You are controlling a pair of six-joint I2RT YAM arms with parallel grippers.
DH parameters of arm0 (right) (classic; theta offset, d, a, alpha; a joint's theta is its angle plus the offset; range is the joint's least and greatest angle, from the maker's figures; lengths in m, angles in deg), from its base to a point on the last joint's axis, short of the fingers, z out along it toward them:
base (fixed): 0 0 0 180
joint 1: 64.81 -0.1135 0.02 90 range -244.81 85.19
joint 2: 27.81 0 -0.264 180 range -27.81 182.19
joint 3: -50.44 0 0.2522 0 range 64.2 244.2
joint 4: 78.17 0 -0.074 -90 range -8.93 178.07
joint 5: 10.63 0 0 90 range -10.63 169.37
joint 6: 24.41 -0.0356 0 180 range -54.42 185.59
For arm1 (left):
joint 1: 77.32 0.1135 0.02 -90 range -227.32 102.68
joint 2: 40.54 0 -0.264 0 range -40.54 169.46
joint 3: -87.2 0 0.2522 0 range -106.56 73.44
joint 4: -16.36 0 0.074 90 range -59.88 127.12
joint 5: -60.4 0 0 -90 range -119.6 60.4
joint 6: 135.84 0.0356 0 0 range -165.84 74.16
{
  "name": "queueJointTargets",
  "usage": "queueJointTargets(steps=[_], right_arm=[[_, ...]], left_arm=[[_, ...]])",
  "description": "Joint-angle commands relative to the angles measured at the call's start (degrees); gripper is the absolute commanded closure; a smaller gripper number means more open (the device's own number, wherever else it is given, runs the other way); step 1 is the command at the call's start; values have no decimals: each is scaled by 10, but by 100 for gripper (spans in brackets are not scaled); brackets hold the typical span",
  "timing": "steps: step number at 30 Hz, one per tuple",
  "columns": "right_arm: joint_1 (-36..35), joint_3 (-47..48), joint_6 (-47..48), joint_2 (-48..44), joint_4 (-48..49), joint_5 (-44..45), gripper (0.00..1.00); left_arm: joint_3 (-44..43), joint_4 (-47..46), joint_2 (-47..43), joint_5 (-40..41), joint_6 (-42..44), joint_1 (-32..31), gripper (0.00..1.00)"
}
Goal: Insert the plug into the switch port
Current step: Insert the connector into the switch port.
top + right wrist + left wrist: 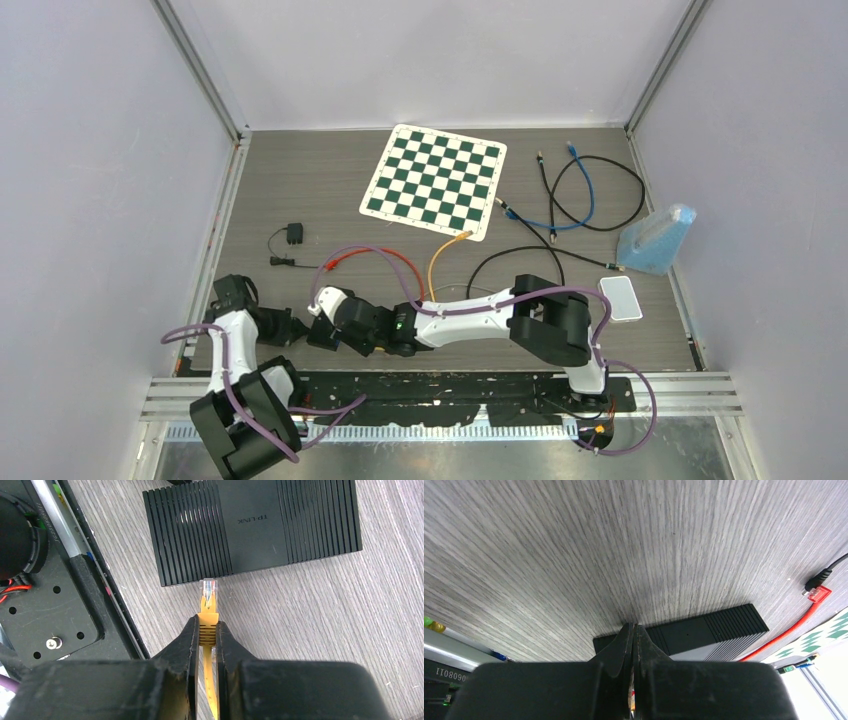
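A black TP-LINK switch (255, 527) lies flat on the grey wood table. My right gripper (207, 630) is shut on the yellow boot of a cable plug (208, 587). The plug's clear tip points at the switch's near side face and is just about touching it. The orange cable (445, 255) trails back toward the chessboard. My left gripper (634, 630) is shut, with its tips at the edge of the switch (704, 632). In the top view both grippers meet over the switch (322, 338), near the table's front left, and mostly hide it.
A red-plug cable (819, 594) and a black plug lie beyond the switch. A green-and-white chessboard (435, 182) lies at the back. Blue and black cables (580, 190), a blue bag (657, 240) and a white device (621, 297) lie on the right. A black adapter (293, 234) is at the left.
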Motion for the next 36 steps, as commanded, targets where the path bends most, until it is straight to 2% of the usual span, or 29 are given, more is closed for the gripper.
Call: queueJointTargets(steps=[1, 14, 22, 31, 36], right_arm=[[-2, 12, -14, 1, 11, 14, 95], [-14, 1, -13, 17, 30, 8, 95], [-14, -2, -4, 27, 75, 0, 95], [-14, 18, -1, 45, 57, 16, 95], [-14, -1, -2, 31, 80, 11, 95]], left_arm=[[-10, -6, 7, 1, 0, 4, 100], [-13, -11, 9, -17, 3, 4, 100], [-5, -17, 12, -27, 5, 4, 100], [-4, -10, 3, -30, 5, 4, 100], [1, -9, 1, -32, 6, 4, 100]])
